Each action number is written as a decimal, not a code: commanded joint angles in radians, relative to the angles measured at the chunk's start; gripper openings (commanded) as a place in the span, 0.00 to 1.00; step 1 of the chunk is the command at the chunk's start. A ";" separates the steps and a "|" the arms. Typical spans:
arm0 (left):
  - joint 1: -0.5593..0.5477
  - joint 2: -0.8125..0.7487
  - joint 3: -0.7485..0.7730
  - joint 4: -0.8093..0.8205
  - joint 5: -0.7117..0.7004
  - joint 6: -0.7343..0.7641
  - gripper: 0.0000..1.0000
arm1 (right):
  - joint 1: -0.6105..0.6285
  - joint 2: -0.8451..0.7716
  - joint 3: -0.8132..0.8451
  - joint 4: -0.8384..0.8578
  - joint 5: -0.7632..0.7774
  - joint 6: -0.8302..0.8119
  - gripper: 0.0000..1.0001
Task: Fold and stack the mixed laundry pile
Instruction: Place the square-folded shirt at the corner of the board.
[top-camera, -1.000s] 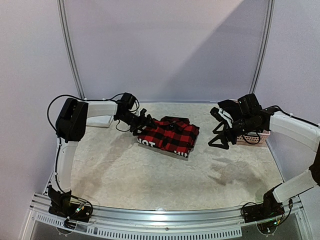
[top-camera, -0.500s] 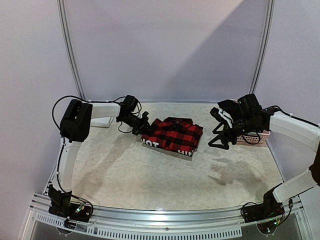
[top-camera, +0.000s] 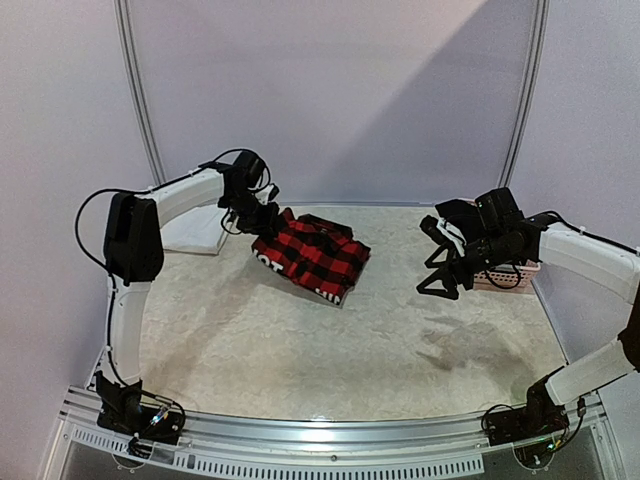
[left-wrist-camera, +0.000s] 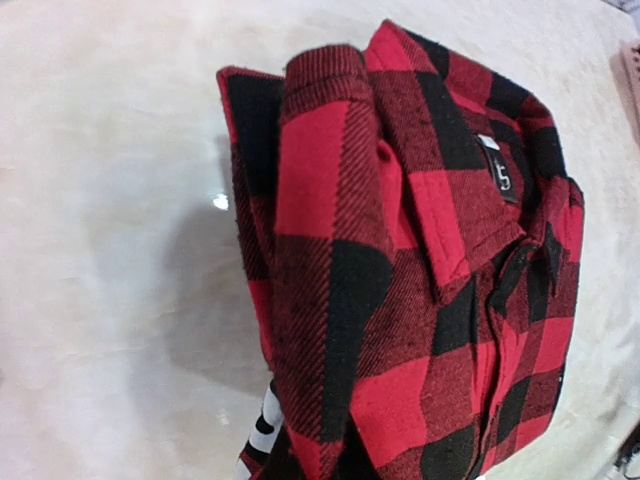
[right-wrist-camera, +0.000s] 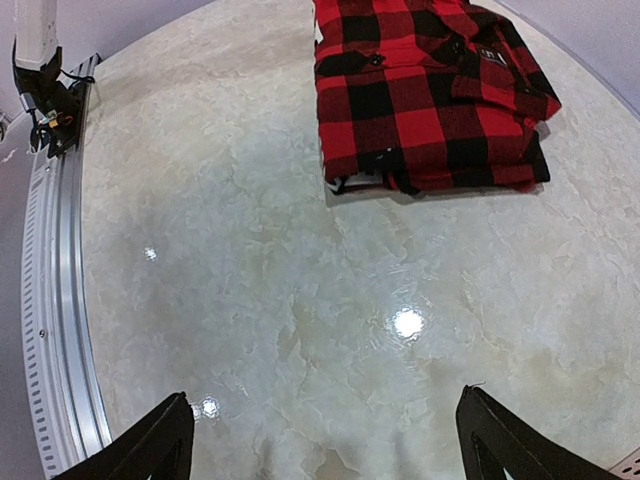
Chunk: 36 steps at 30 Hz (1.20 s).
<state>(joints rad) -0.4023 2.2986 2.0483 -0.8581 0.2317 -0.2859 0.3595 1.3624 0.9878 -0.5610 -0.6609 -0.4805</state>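
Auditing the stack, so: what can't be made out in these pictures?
- Under the shirt: only a black-and-white edge shows, every view.
- Left gripper: only fingertips show at the bottom edge of left wrist view; dark blur from top.
- Basket: top view, right gripper partly covers it.
- White cloth: top view, left arm overlaps it.

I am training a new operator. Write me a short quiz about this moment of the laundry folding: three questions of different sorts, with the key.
1. True or false: the right end effector is shut on the red-and-black checked flannel shirt.
2. What stands beside the right end effector, near the right edge of the table? A) a blue bucket B) a pink basket C) a cardboard box
3. Which end effector grips the folded shirt, and where?

Key
1. False: it hangs open, apart from the shirt.
2. B
3. The left end effector, at the shirt's edge on the left arm's side.
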 joint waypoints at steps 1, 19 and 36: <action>0.050 -0.072 0.045 -0.058 -0.190 0.081 0.00 | -0.002 -0.012 -0.014 -0.016 0.006 -0.016 0.91; 0.203 -0.075 0.294 -0.226 -0.342 0.220 0.00 | -0.002 0.000 -0.015 -0.025 0.011 -0.026 0.91; 0.263 -0.100 0.394 -0.253 -0.523 0.341 0.00 | -0.002 0.021 -0.009 -0.033 0.010 -0.039 0.91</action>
<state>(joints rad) -0.1696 2.2646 2.3997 -1.1213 -0.2287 0.0147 0.3595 1.3773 0.9852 -0.5766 -0.6594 -0.5037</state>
